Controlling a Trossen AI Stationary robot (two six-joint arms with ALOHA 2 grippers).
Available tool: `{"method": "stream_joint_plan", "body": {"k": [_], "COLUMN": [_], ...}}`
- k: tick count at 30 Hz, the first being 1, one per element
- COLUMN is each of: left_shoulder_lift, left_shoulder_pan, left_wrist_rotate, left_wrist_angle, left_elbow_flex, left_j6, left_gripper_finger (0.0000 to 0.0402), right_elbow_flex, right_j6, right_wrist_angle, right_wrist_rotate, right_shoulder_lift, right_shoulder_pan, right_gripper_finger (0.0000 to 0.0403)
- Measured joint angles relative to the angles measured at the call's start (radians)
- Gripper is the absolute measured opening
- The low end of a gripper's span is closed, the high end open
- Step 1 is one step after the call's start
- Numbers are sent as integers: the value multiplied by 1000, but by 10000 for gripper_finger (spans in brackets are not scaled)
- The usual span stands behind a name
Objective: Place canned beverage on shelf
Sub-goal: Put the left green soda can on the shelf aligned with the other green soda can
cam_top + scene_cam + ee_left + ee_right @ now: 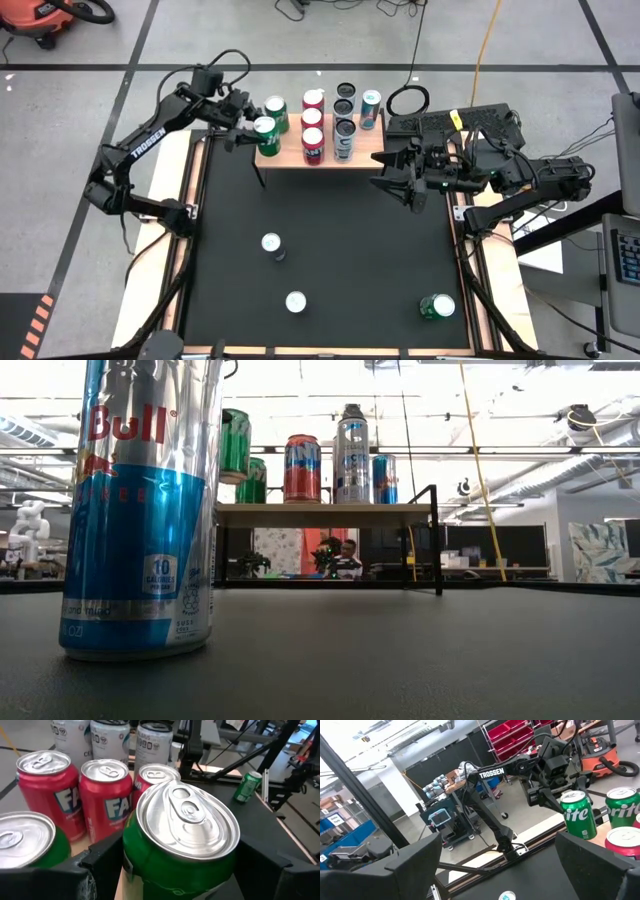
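Left gripper [262, 131] clamped around green can [265, 126] at shelf [372, 140] edge; right gripper [398, 178] wide, empty.

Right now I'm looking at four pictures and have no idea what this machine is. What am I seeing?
Two dark robot arms work at a black table. One picture looks straight down from above, one sits at table height, and one rides on each arm's wrist.

At the far edge stands a small wooden shelf already holding red, green and silver drink cans. Three more cans wait on the table: two silver ones, the nearer being the can looming large in the table-height picture, and a green can standing upright.

The left gripper has its jaws around a green can at the shelf's end. The right gripper waits beside the shelf, jaws open and empty.
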Motion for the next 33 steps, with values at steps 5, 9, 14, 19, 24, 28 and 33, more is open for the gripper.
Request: {"method": "stream_joint_plan", "body": {"k": [5, 9, 14, 19, 24, 28, 33], "left_shoulder_lift": [0, 0, 0, 0, 0, 0, 0], "left_shoulder_pan": [-5, -25, -49, -73, -80, -79, -79], "left_wrist_rotate": [-12, -75, -162, -234, -238, -243, -252], "left_wrist_angle": [1, 3, 3, 4, 35, 95, 103], "left_elbow_flex": [-31, -34, -34, -34, -34, -34, -34], "left_j6": [26, 33, 32, 33, 34, 34, 25], "left_gripper_finger": [302, 302, 302, 302, 302, 302, 302], "right_elbow_flex": [0, 0, 0, 0, 0, 0, 0], "right_j6": [0, -2, -3, -7, -7, -7, -7], "right_wrist_angle": [0, -1, -2, -2, -2, -2, -2], "right_wrist_rotate": [0, 0, -2, -3, -4, -7, -8], "right_shoulder_lift": [0, 0, 0, 0, 0, 0, 0], "right_shoulder_pan": [-5, -15, -30, -32, -32, -32, -32], "right_gripper_finger": [368, 368, 368, 368, 368, 368, 368]}}
